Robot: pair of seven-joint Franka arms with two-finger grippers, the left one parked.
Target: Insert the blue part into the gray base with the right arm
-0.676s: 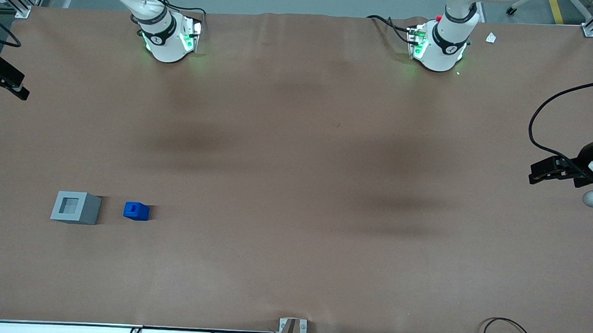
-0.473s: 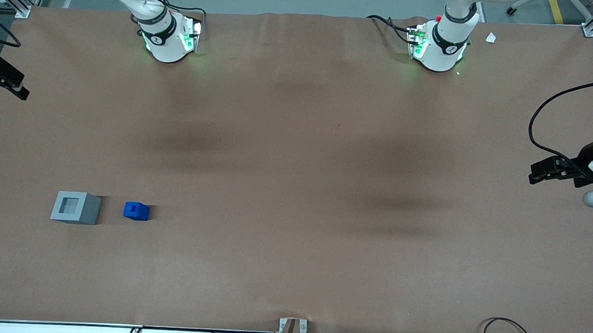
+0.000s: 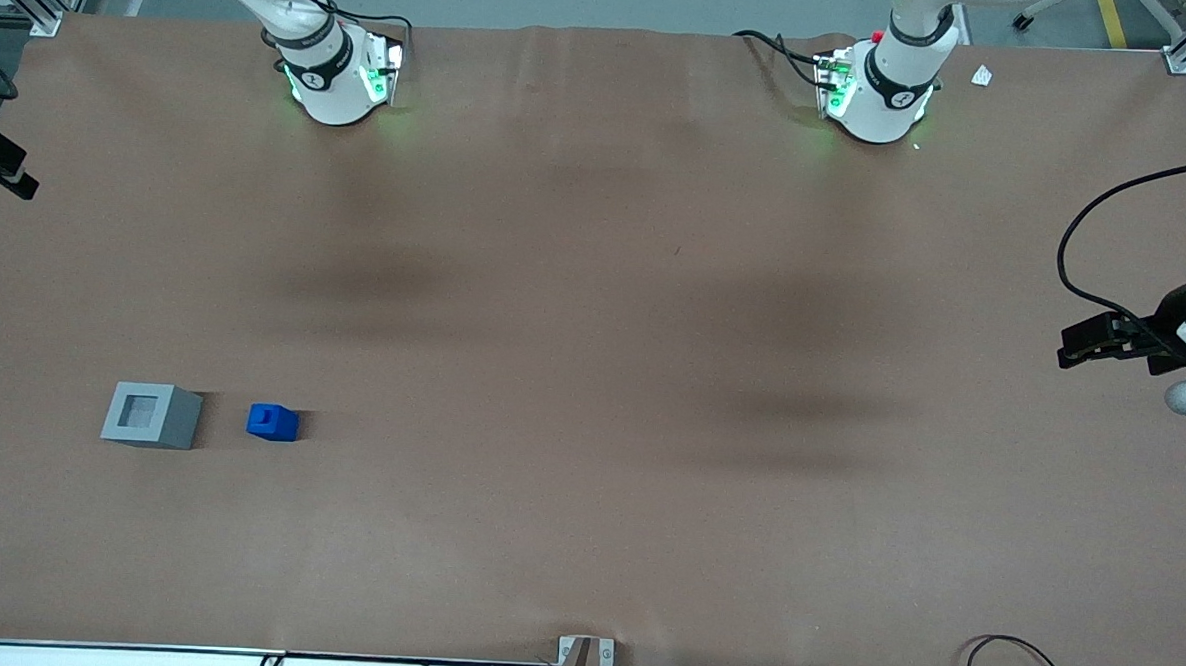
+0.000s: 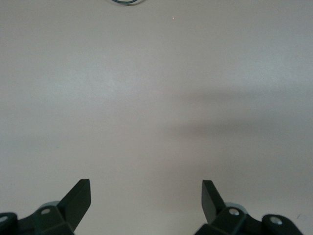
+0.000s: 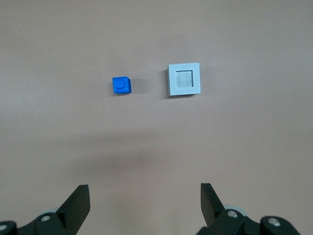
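Since a moment ago your gripper (image 5: 142, 205) has drifted toward the table edge, fingers spread, high enough to frame blue part (image 5: 121, 84) beside gray base (image 5: 184, 80).

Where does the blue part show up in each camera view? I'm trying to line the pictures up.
Front view: the blue part sits on the table beside the gray base, apart from it, on the side away from the working arm.
Right wrist view: the blue part lies beside the gray base, far below the open claw.
Left wrist view: not in it.
Shared landmark: the gray base.
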